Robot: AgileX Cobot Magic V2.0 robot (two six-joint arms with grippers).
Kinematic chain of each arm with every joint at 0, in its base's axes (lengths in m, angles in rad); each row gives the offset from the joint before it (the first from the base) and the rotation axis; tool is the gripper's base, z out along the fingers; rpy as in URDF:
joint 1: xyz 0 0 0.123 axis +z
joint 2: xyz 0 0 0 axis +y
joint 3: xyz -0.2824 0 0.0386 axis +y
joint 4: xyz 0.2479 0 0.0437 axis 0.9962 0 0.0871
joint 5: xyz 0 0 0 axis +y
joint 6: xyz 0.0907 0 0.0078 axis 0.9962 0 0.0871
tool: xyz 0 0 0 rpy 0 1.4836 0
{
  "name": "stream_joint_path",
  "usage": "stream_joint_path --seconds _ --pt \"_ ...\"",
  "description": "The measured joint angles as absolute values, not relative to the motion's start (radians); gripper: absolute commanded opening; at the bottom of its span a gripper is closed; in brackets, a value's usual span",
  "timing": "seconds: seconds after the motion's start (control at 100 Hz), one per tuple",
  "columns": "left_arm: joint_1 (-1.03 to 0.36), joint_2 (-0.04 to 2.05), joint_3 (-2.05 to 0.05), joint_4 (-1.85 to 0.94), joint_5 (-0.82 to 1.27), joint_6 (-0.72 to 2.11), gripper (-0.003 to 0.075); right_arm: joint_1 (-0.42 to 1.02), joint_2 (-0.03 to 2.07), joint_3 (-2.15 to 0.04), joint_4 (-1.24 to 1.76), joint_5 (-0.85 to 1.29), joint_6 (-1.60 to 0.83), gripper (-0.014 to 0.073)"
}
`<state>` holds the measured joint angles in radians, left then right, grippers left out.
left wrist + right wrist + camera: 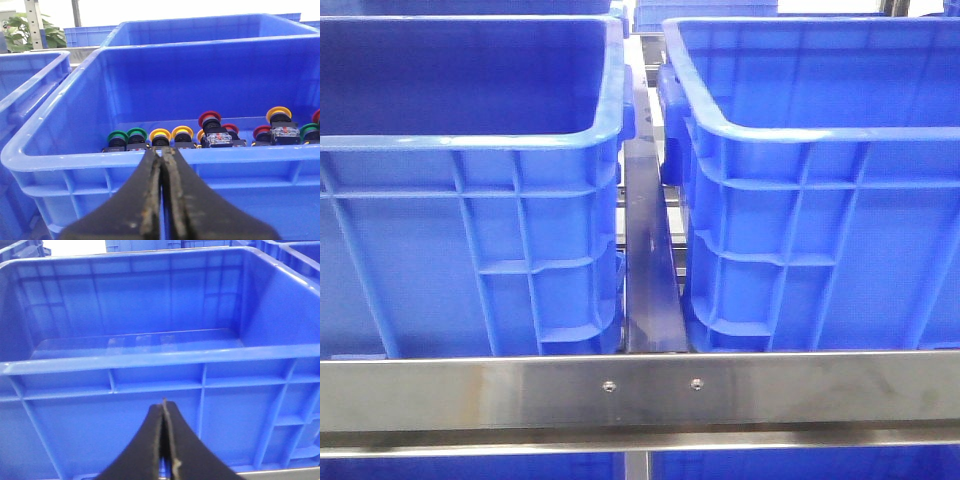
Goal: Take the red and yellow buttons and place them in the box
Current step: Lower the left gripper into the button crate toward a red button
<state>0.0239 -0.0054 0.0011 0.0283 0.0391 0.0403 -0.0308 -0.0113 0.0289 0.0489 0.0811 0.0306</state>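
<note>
In the left wrist view a blue crate (60, 157) holds a row of push buttons: yellow ones (160, 134) (278, 114), red ones (209, 119) (261, 132) and green ones (118, 137). My left gripper (161, 151) is shut and empty, its tips just outside the crate's near rim, in line with a yellow button. In the right wrist view my right gripper (164, 404) is shut and empty in front of the ribbed outer wall of an empty blue crate (150, 360). The front view shows two blue crates (470, 140) (820, 130) and no gripper.
A steel rail (640, 392) runs across the front below the crates. A dark metal bar (650, 270) lies in the gap between them. More blue crates stand behind (200, 27) and beside (25, 80). A green plant (30, 32) is at the far back.
</note>
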Motion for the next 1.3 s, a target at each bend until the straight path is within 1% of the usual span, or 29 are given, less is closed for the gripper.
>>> stream_joint_path --seconds 0.34,0.52,0.66,0.9,1.3 --pt "0.024 -0.005 0.001 0.028 0.045 0.04 -0.002 -0.031 -0.011 0.029 0.049 0.081 0.031 -0.006" --pt "0.024 -0.005 -0.053 0.028 0.21 0.04 -0.002 -0.031 -0.011 0.029 0.049 0.081 0.031 -0.006" --pt "0.024 0.025 -0.155 0.028 0.24 0.04 -0.002 -0.031 -0.011 0.029 0.049 0.081 0.031 -0.006" --pt "0.024 0.192 -0.352 0.027 0.392 0.04 -0.002 -0.031 -0.011 0.029 0.049 0.081 0.031 -0.006" --pt "0.024 0.574 -0.658 0.02 0.572 0.04 -0.0019 -0.031 -0.011 0.029 0.049 0.081 0.031 -0.006"
